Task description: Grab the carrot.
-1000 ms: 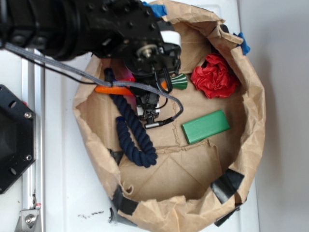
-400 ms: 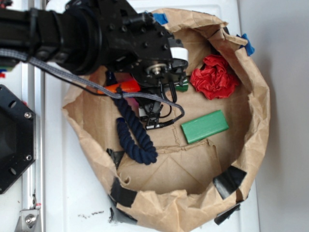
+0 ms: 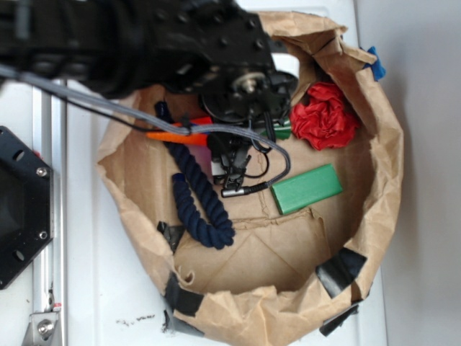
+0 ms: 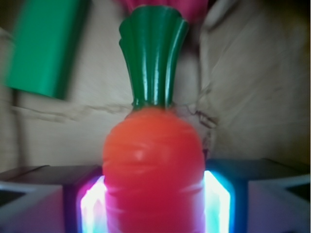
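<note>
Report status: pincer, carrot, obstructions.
Pincer shut on carrot, pads at both sides. Stem points toward red paper ball. Blue rope alongside, not blocking.

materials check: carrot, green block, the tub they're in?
Carrot: looks like hard plastic; glossy highlights, moulded ridges on the body and green stem. It sits between the hand's lit pads.
Green block: smooth, flat, uniform colour; plastic or painted wood, can't tell which.
Tub: crumpled brown paper, creased and torn at the edges, patched with black tape.
</note>
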Robot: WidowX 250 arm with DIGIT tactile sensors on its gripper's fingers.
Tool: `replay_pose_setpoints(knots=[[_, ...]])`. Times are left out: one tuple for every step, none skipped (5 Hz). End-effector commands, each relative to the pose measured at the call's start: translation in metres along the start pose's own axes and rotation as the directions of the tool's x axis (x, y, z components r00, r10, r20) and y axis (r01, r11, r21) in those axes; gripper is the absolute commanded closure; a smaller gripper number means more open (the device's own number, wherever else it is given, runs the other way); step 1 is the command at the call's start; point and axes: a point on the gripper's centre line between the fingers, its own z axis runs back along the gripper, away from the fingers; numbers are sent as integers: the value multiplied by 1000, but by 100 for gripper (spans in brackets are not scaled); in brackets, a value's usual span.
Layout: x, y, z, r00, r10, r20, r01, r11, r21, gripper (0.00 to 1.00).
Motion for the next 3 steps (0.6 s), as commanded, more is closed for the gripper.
replay_pose_setpoints(knots=[[16,-34,66,997,-4,76,6,1000,-20,100],[15,-41,69,998,-5,65,6,1000,-14,100],[9,-47,72,996,-10,91,12,1000,-25,100]])
